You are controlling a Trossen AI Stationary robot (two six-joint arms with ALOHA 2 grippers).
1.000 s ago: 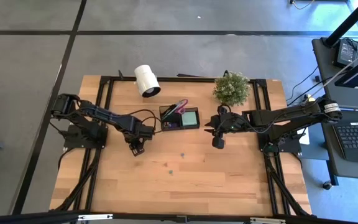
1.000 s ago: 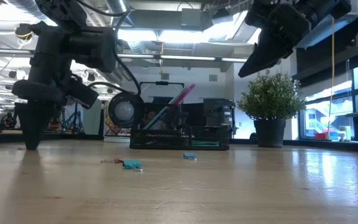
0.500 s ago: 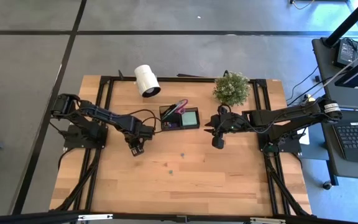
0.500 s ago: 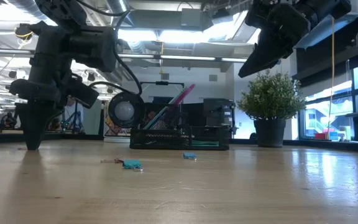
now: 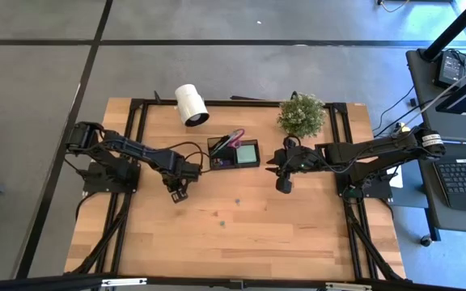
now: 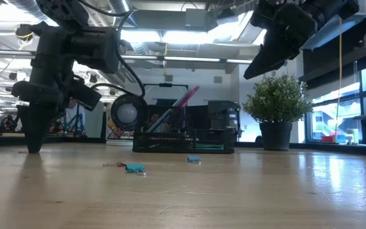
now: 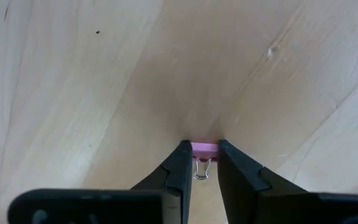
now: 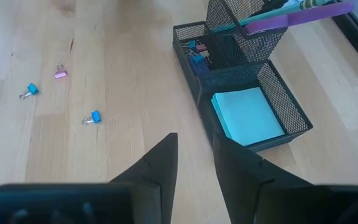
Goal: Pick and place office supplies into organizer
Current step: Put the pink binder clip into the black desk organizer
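Left hand (image 7: 201, 163) pressing down on bench (image 7: 92, 74), fingers narrow around pink binder clip (image 7: 204, 149), wire handle pointing back toward wrist. Risk: shallow pinch, clip squirting out. Right hand (image 8: 194, 152) hanging narrow, empty, near organizer (image 8: 291, 118); scissors (image 8: 303, 15) inside, lying slantwise

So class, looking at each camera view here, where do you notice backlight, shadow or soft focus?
Low view: bright ceiling lights backlight the left gripper and organizer into near silhouettes. Left wrist view: a soft shadow pools on the table around the pink binder clip; the near fingers look soft. High view: even, flat light.
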